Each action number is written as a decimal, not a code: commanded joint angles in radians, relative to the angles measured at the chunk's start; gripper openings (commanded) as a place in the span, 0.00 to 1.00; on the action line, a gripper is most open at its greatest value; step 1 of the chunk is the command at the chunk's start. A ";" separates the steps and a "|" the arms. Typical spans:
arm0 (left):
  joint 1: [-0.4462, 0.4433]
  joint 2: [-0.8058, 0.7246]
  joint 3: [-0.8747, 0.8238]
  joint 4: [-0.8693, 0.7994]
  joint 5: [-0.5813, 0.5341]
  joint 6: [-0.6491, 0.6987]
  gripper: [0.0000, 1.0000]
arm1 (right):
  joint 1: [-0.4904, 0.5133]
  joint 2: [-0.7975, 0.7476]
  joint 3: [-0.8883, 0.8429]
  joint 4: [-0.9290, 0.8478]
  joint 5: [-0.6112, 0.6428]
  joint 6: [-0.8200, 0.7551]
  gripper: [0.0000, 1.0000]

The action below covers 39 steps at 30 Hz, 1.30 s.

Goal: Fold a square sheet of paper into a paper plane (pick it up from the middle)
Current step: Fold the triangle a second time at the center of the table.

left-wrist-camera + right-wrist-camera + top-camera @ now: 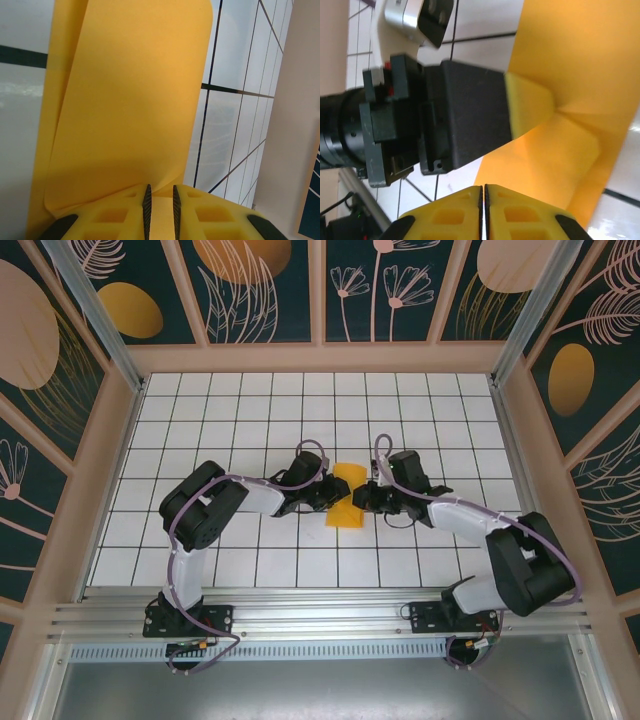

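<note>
The left gripper (pixel 160 207) is part open at the near edge of the square sheet of paper (pixel 130 100), which is seen doubled over beyond the fingers. The right gripper (pixel 483 200) is pressed shut just beside the sheet, and no paper is seen between its jaws. The sheet is at the middle of the table (pixel 250 410). Only a first fold is judged made, so the nose and wings are yet to be formed.

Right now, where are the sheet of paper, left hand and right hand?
sheet of paper (pixel 348 502): top view, its middle.
left hand (pixel 161 192): left wrist view, between fingertips.
right hand (pixel 483 192): right wrist view, between fingertips.
</note>
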 commanded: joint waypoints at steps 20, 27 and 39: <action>-0.002 0.046 -0.026 -0.087 -0.033 0.034 0.23 | 0.036 0.207 0.051 -0.110 0.067 -0.011 0.09; -0.003 0.049 -0.028 -0.090 -0.034 0.036 0.23 | 0.036 0.212 0.049 -0.133 0.078 -0.033 0.10; -0.003 0.049 -0.031 -0.097 -0.043 0.037 0.23 | 0.036 0.187 0.008 -0.204 0.109 -0.058 0.11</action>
